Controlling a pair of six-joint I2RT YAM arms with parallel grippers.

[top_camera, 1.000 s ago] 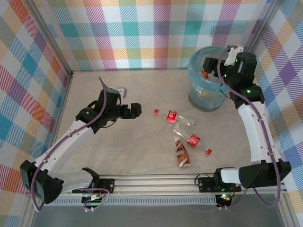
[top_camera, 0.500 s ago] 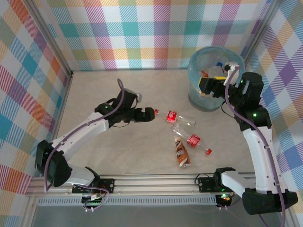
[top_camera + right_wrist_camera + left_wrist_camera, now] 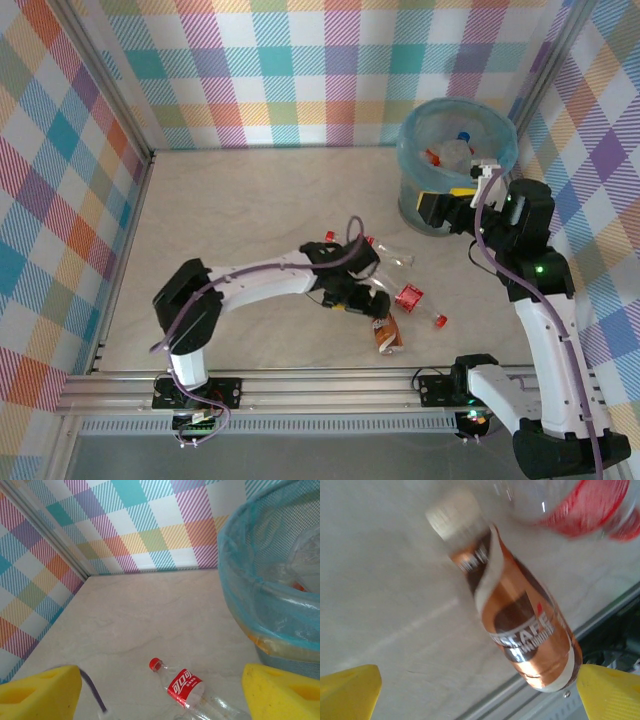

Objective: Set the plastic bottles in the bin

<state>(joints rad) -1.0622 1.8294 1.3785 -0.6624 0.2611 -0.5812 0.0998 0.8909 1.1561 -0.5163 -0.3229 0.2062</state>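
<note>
Under the left gripper (image 3: 480, 692), jaws apart, lies a brown bottle (image 3: 515, 625); the right gripper (image 3: 161, 692), jaws apart, hangs beside the bin (image 3: 260, 580).

- We see a pale, marble-patterned tabletop (image 3: 240, 210).
- Around it on three sides we see walls (image 3: 300, 70) checked in pastel colours.
- We note a metal post (image 3: 116, 90) in the far left corner.
- We see an aluminium rail (image 3: 320, 380) along the near edge.

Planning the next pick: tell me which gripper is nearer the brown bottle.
Left. The left gripper is open just above the brown bottle, which lies below its pads; the right gripper is off by the bin.
</note>
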